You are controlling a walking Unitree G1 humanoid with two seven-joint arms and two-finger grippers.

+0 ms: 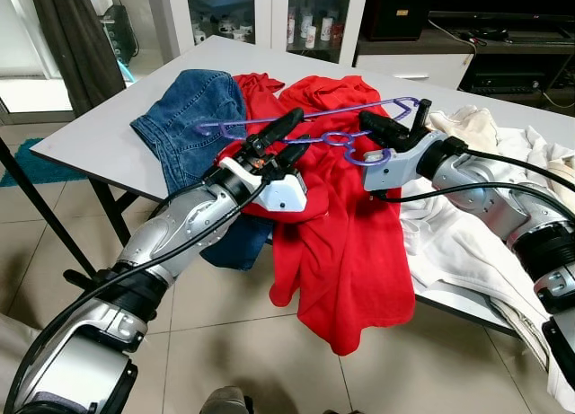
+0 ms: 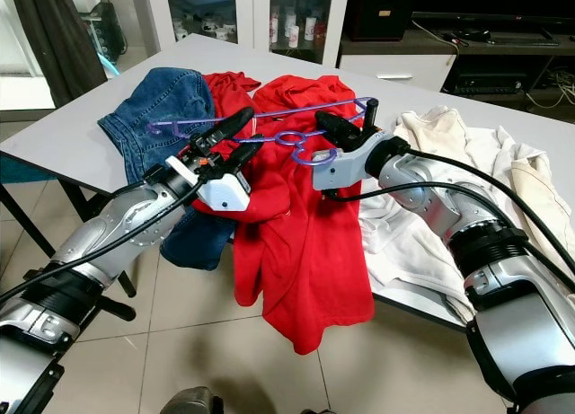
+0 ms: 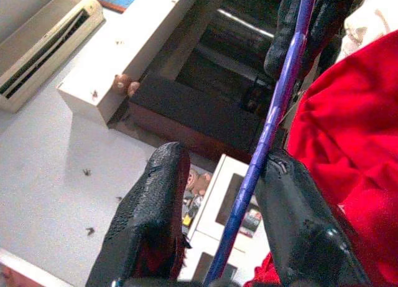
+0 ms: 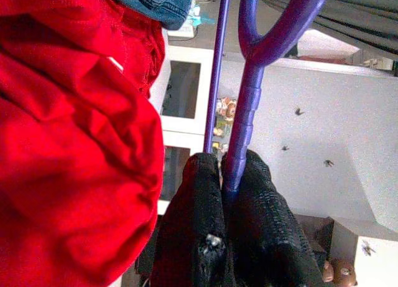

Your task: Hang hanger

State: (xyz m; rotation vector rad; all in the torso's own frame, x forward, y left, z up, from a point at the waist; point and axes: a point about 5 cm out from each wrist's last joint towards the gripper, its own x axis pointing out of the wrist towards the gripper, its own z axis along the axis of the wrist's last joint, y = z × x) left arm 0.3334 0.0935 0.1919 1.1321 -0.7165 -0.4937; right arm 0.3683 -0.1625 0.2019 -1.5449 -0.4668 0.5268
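A purple plastic hanger [image 1: 359,107] is held in the air above a red shirt [image 1: 332,225] that drapes over the front edge of the white table [image 1: 99,136]. My right gripper [image 1: 373,123] is shut on the hanger's shoulder bar just beside the middle ring; the right wrist view shows its fingers [image 4: 205,193] pinched around the purple bar [image 4: 249,112]. My left gripper [image 1: 286,137] is open around the hanger's thin bar [image 3: 286,81], which rests against one finger [image 3: 298,212], with a wide gap to the other.
Blue jeans [image 1: 193,109] lie on the table to the left of the shirt, and a heap of white clothes [image 1: 467,234] lies to the right. A glass-door cabinet [image 1: 269,10] and a dark TV stand [image 1: 503,55] stand behind the table. Tiled floor lies below.
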